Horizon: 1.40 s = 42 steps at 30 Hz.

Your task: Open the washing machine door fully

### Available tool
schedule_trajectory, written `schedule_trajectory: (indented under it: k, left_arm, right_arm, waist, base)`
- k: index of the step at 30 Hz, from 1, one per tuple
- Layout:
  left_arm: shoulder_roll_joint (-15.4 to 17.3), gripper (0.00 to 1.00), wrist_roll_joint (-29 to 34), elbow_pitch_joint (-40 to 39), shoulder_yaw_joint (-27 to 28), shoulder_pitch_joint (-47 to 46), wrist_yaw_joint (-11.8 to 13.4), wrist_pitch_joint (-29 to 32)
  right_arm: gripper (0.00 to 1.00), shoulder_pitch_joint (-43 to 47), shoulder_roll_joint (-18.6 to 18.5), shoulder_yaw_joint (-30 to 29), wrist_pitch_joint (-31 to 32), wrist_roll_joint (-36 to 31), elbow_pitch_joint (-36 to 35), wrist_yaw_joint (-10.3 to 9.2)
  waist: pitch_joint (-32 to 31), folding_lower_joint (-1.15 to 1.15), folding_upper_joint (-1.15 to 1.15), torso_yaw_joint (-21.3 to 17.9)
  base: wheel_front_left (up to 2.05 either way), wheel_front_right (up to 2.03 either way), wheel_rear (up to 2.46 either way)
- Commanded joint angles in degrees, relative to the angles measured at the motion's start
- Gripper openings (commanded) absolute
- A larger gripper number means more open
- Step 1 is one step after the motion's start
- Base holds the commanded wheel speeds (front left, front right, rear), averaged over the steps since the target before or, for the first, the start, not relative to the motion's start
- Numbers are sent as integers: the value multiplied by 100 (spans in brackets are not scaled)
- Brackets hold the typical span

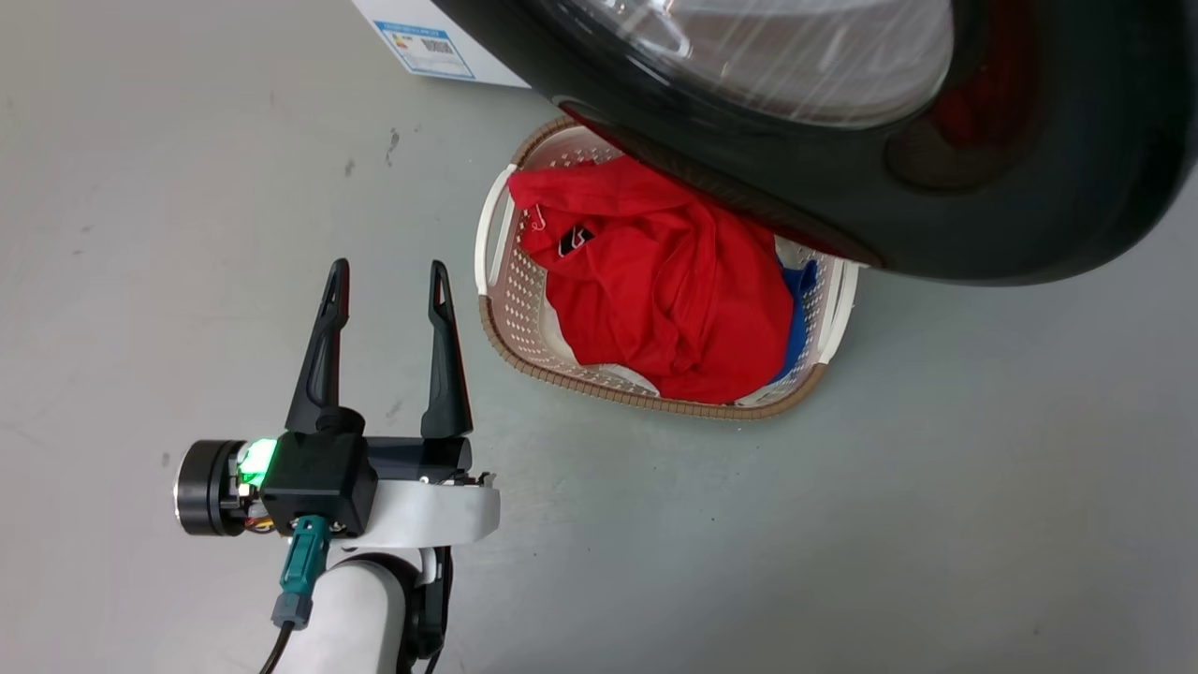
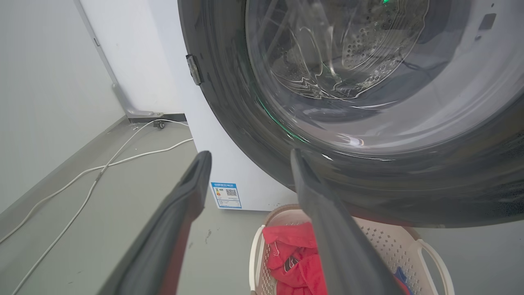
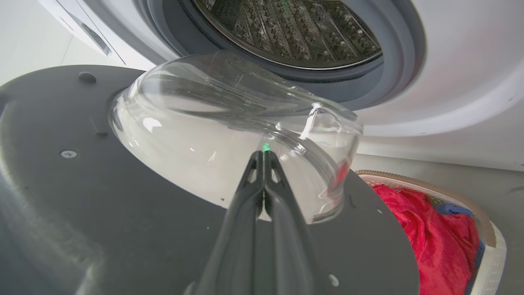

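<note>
- Upper right of the head view – the washing machine door point(image 1: 1029, 215), glossy black ring with a clear centre, hangs over the laundry basket point(image 1: 496, 234) and the red garment point(image 1: 664, 281) in it.
- The door stands swung off the washing machine point(image 1: 477, 56); how near it is to full swing can't be told.
- Left end effector point(image 1: 388, 271), lower left of the head view: fingers spread, nothing between them, pointing up the frame. It is on the door's outer side, to the left of and below the rim, well apart from it.
- Left wrist view agrees: the door's outer face fills the upper right and no finger touches it.
- Right end effector point(image 3: 264, 153), bottom centre of the right wrist view: fingers pressed together, nothing seen pinched.
- Its tips point at the glass bowl point(image 3: 196, 155) bulging from the door's dark inner face. Touching or just short of it, cannot tell.
- Drum mouth point(image 3: 286, 32) sits at the top of that frame, beyond the bowl, so the right arm is on the door's inner side.
- Key relation – the right arm is the nearer one and sits on the inside; judged, a push away from the drum mouth would widen the swing.
- Possible risk: closed tips sliding on curved glass.
</note>
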Motion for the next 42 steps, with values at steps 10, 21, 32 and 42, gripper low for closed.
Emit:
schedule_trajectory:
  k: [10, 21, 32, 42]
  left_arm:
    - [2, 100, 52, 69, 82, 196, -63, -16]
    - [2, 100, 132, 145, 150, 404, -104, -16]
    - [7, 100, 193, 214, 228, 651, -166, -16]
    - [19, 100, 220, 279, 202, 832, -216, -16]
  right_arm:
    - [0, 1220, 219, 35, 5, 240, -910, 16]
    - [0, 2137, 527, 272, -43, 322, -1461, 16]
    - [0, 2962, 1008, 836, -22, 369, -1821, 16]
    - [0, 3412, 1378, 1310, -21, 369, -1815, 16]
  waist:
    - [-295, 0, 0, -86]
    - [-738, 0, 0, -80]
    - [-1169, 0, 0, -161]
    - [-1491, 0, 0, -115]
  base:
    - [0, 0, 0]
    - [0, 0, 0]
    - [0, 0, 0]
    - [0, 0, 0]
